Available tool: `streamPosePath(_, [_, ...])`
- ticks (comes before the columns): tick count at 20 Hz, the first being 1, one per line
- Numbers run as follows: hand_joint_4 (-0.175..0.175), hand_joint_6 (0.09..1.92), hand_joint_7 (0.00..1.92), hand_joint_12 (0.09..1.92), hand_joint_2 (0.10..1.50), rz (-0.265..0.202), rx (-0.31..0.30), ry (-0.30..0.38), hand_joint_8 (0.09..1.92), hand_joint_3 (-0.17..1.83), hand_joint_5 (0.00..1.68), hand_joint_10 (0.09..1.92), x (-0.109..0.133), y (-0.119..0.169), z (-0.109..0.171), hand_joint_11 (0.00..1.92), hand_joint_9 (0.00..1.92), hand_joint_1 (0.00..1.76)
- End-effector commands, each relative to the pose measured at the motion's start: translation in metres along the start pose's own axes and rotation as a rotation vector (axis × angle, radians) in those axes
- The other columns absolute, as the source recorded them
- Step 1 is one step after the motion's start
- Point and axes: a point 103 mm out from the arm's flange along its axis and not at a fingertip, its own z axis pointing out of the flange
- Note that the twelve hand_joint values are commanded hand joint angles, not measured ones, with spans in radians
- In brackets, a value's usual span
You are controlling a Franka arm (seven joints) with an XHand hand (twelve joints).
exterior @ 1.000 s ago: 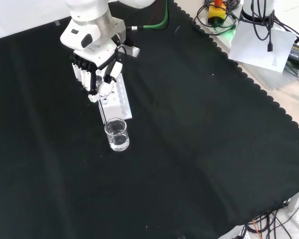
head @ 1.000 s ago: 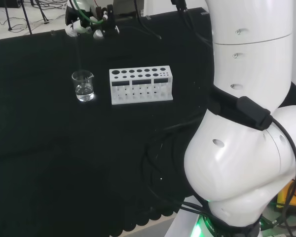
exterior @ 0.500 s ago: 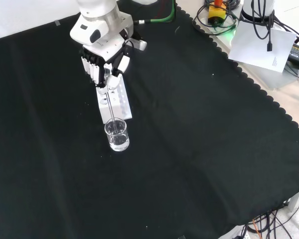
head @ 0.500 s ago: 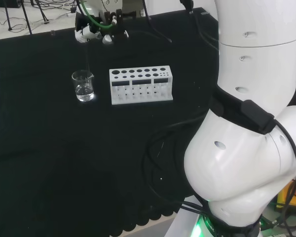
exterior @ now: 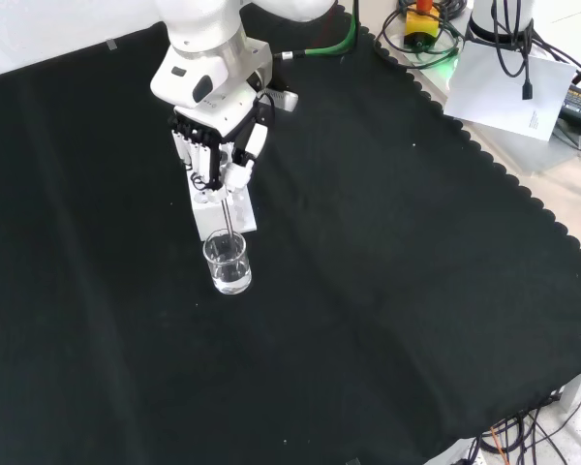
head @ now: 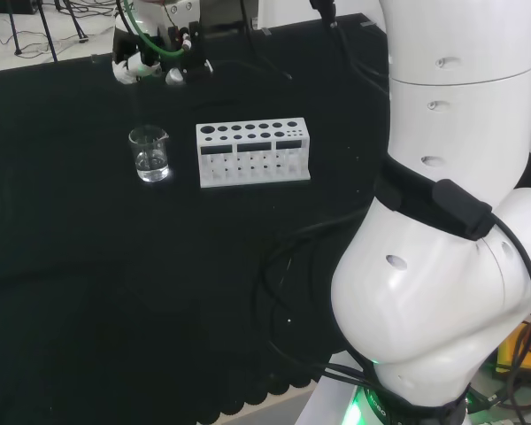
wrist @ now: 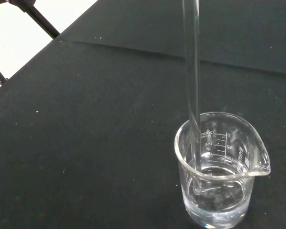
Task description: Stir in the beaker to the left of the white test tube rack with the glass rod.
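- Hand (exterior: 218, 155): black and white, on the white arm, hanging above the bench (exterior: 387, 271) with fingers pointing down. Its fingers and thumb are curled round the top of the glass rod, pinching it. In the head view the hand (head: 146, 62) sits at the far side of the cloth, above the beaker.
- Glass rod (wrist: 191, 86): clear, thin, close to upright. Upper end held in the hand; lower end inside the beaker, dipped into the liquid and resting near the wall on the side away from the spout. In the front view the rod (exterior: 228, 215) runs straight down from the fingertips into the beaker's mouth.
- Beaker (exterior: 227, 263): clear glass, upright on the black cloth directly below the hand. Pouring spout and printed graduation marks on the wall, seen in the wrist view (wrist: 221, 176). Holds a shallow layer of clear liquid, roughly the bottom third. In the head view the beaker (head: 150, 153) stands just left of the rack, apart from it.
- White test tube rack (head: 253, 152): rows of round holes along the top, no tubes visible in it. In the front view it lies under and behind the hand (exterior: 223, 218), partly covered by it, with its near end just beside the beaker.
- Black cloth: covers the bench, scalloped edge on the near side in the head view.
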Motion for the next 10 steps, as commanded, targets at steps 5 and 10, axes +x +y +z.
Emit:
streamPosePath(5, [-0.175, 0.37, 1.15, 1.05, 1.11, 0.035, -0.006, 0.025, 1.06, -0.14, 1.18, 0.95, -0.036, 0.007, 0.001, 1.35, 1.56, 1.31])
streamPosePath(10, [-0.175, 0.37, 1.15, 1.05, 1.11, 0.059, -0.010, 0.011, 1.06, -0.14, 1.18, 0.95, -0.041, -0.011, -0.003, 1.35, 1.56, 1.31])
